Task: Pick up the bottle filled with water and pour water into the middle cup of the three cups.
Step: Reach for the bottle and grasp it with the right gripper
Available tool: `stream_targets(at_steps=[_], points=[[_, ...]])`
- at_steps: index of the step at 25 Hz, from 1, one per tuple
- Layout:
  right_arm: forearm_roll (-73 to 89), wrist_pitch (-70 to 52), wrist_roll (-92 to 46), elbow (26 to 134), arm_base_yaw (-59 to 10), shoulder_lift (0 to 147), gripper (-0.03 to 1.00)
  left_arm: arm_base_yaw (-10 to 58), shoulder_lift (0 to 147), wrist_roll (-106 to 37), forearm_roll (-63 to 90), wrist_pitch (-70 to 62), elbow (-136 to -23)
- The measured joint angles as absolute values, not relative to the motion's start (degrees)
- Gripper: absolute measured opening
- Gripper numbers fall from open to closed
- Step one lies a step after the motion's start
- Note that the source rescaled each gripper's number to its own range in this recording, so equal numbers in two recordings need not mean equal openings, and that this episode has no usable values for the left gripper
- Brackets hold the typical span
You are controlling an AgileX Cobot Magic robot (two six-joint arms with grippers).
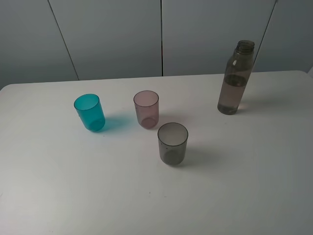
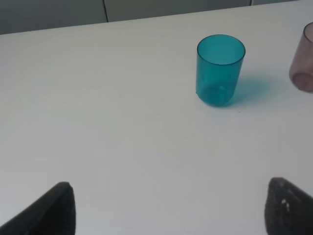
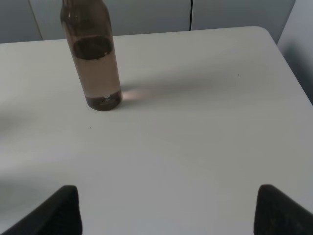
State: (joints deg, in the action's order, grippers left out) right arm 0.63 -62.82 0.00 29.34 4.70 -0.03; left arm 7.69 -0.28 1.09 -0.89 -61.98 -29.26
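The right end effector is spread wide and empty, with bare surface between its two dark fingertips. The bottle stands upright ahead of it, well apart, and sits off toward one finger rather than centred in the gap; water fills it to somewhat above half, and in the high view the neck looks uncapped. The left end effector is also wide and holds nothing; the teal cup stands ahead of it, and the middle cup lies further off to one side, at the edge of its sight. The grey cup stands near the middle cup, on the side from which the right end effector would likely arrive.

The step in hand appears to be the reach for the bottle. Doing it well probably means sliding sideways until the bottle sits midway between the fingers, then advancing level; the fingers should close on the straight body below the shoulder, firmly but without crushing, since thin plastic may flex and push water up; the bottle should stay upright and be lifted high enough to clear the grey cup.
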Motion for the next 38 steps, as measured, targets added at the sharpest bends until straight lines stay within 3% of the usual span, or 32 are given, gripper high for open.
stream_targets(at_steps=[25, 32, 38], points=[[0.0, -63.2, 0.0, 30.3, 4.7, 0.1, 0.30, 7.7, -0.3, 1.1, -0.9, -62.0, -29.3], [-0.9, -62.7, -1.9, 36.5, 4.7, 10.4, 0.30, 7.7, -0.3, 1.1, -0.9, -62.0, -29.3], [-1.2, -52.4, -2.6, 39.5, 4.7, 21.5, 0.30, 7.7, -0.3, 1.1, -0.9, -62.0, -29.3]])
